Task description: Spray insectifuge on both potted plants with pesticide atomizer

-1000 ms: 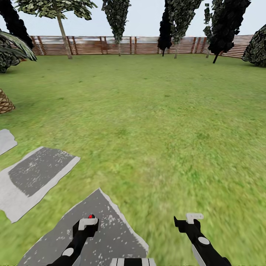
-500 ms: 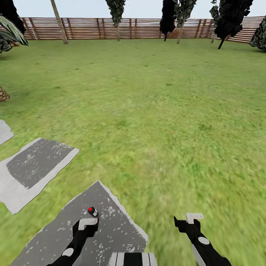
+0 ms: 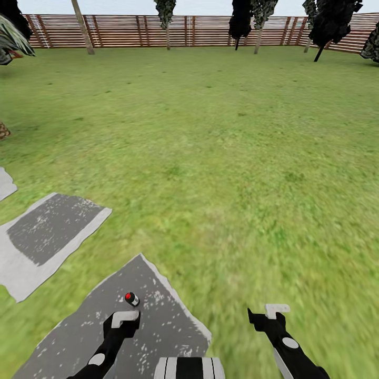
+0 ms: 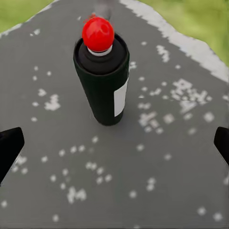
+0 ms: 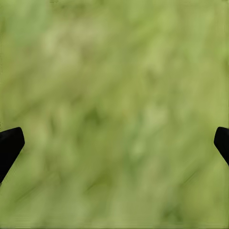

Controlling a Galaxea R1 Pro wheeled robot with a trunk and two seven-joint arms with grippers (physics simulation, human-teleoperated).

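The pesticide atomizer [image 3: 131, 299] stands upright on the near grey stepping stone [image 3: 158, 326], a little in from that slab's far pointed corner, and the left gripper [image 3: 125, 318] hangs just short of it, not touching. In the left wrist view the bottle [image 4: 102, 78] stands a little beyond the 2 dark fingertips [image 4: 9, 145], which are spread wide at either edge of the frame; that hand is released and empty. My read is that the arm is lined up on the bottle for a grasp, with the jaws parted well beyond its width so they can slide past its sides.

The right gripper [image 3: 269, 313] hangs over bare lawn [image 3: 221, 158] off the slab's right edge, and the right wrist view gives blurred grass with the fingertips [image 5: 9, 143] apart at the frame edges: released too, carrying nothing. It looks parked out of the way while the left does the work.

Labels: the dark body has a red ball tip and a pale collar under it, plus a white patch down 1 side. No letters or brand can be made out on that patch; it is seen edge-on.

A 2nd stone [image 3: 47, 242] lies off to the left, and the brown slatted fence [image 3: 200, 31] closes the far edge of the garden.
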